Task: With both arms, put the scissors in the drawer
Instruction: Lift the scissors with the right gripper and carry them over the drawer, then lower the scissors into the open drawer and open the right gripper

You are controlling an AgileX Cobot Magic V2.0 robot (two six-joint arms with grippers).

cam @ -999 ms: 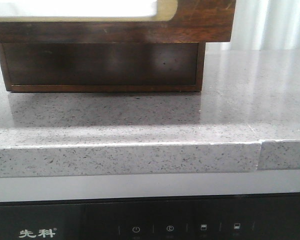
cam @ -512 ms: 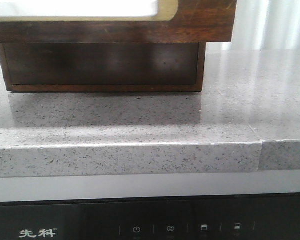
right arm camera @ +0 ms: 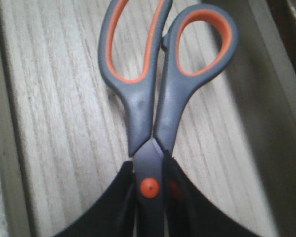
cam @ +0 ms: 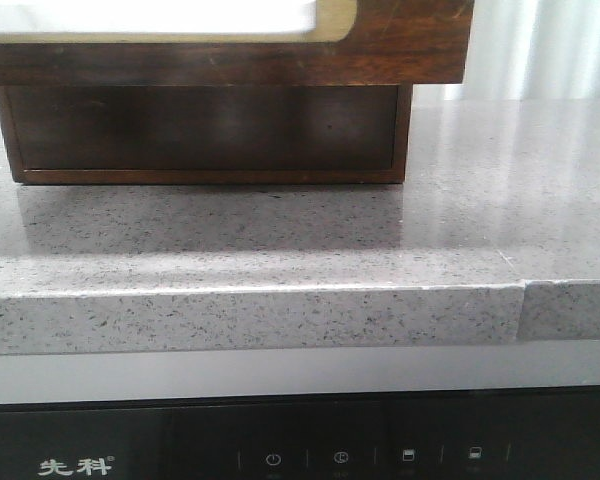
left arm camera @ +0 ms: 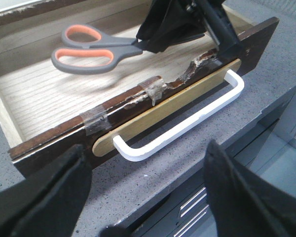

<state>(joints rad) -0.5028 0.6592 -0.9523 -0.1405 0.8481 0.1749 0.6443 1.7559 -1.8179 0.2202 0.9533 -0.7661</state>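
grey speckled surface: closest thing, the drawer sits on it
left gripper: fingers spread wide, nothing in them, just in front of the white handle
drawer: pulled open
right gripper: clamped on the scissors near the pivot, over the drawer's pale wood floor

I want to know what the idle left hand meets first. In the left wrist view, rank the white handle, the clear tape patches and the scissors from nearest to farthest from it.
1. White handle, on the drawer front, facing the left hand.
2. Clear tape patches, on the front's top edge.
3. Scissors, over the drawer floor, held by the right hand.
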